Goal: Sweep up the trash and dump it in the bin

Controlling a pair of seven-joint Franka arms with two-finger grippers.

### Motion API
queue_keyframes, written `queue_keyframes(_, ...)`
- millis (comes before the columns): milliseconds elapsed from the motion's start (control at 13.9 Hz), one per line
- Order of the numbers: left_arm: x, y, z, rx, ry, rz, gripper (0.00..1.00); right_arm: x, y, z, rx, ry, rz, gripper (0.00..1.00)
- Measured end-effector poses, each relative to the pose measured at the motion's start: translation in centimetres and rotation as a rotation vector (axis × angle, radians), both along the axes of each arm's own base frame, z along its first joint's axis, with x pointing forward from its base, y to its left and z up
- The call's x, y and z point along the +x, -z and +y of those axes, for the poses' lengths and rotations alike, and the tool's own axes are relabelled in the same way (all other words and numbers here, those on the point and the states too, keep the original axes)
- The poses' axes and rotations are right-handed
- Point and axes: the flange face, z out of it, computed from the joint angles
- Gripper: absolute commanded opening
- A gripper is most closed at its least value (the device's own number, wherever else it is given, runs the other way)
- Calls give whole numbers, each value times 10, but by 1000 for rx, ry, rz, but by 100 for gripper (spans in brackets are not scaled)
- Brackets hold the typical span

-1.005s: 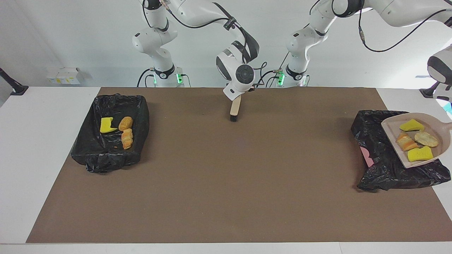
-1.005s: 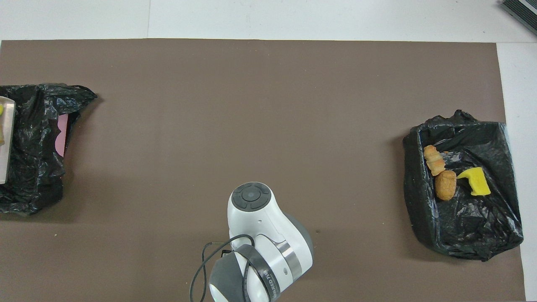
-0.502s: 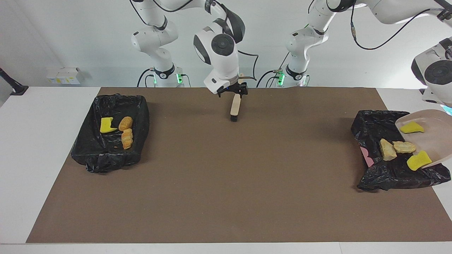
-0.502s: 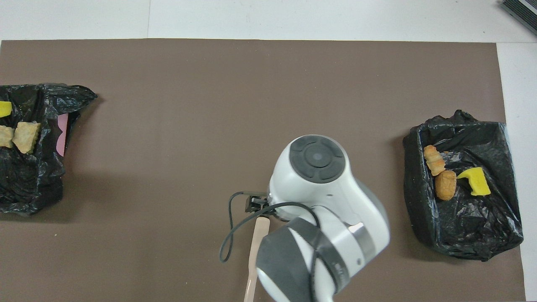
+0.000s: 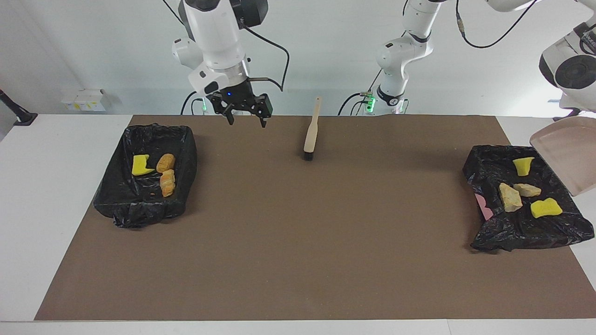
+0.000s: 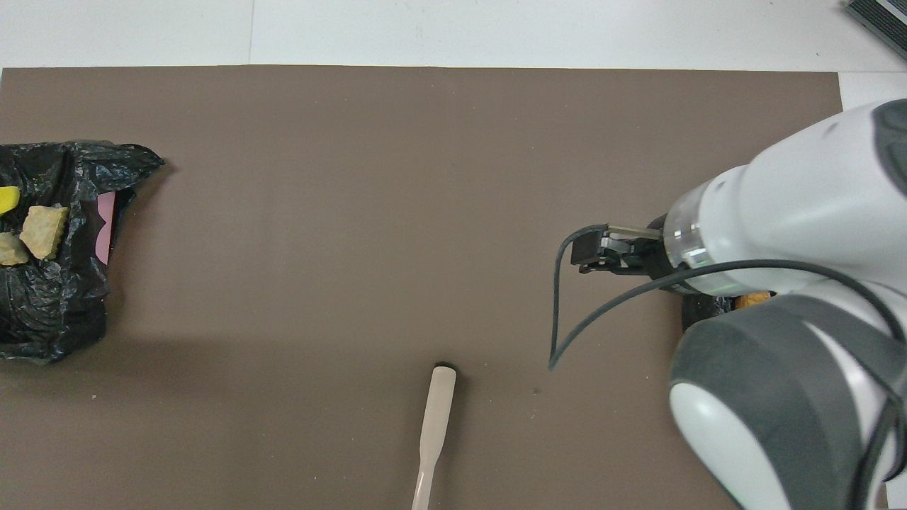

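Trash lies in two black-lined bins. The bin (image 5: 484, 167) at the left arm's end holds two yellow chunks (image 5: 545, 208) and two tan pieces (image 5: 510, 197); the overhead view shows part of this bin (image 6: 64, 304). The beige dustpan (image 5: 563, 153) hangs tilted and empty over it, its handle and my left gripper out of frame. The other bin (image 5: 181, 153) holds a yellow chunk (image 5: 139, 165) and two bread pieces (image 5: 166, 182). My right gripper (image 5: 247, 121) is open and empty, high over the mat between that bin and the brush (image 5: 310, 137).
A brown mat (image 5: 298, 242) covers most of the white table. The brush (image 6: 436, 411) rests on it near the robots' edge. In the overhead view the right arm (image 6: 793, 234) covers the bin at its end. A small white box (image 5: 86, 99) sits off the mat.
The right gripper opened, let go of the brush, rose and swung toward the bin at its end. The left arm tipped the dustpan steeper and the trash slid into the bin.
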Motion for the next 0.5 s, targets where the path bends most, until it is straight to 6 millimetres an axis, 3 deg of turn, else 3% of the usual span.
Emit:
queue_keyframes(287, 4, 7, -33, 12, -48, -26, 0, 11, -36, -68, -31, 63, -22, 100)
queue_keyframes(502, 8, 16, -92, -13, -149, -89, 0, 11, -41, -111, -65, 51, 12, 100)
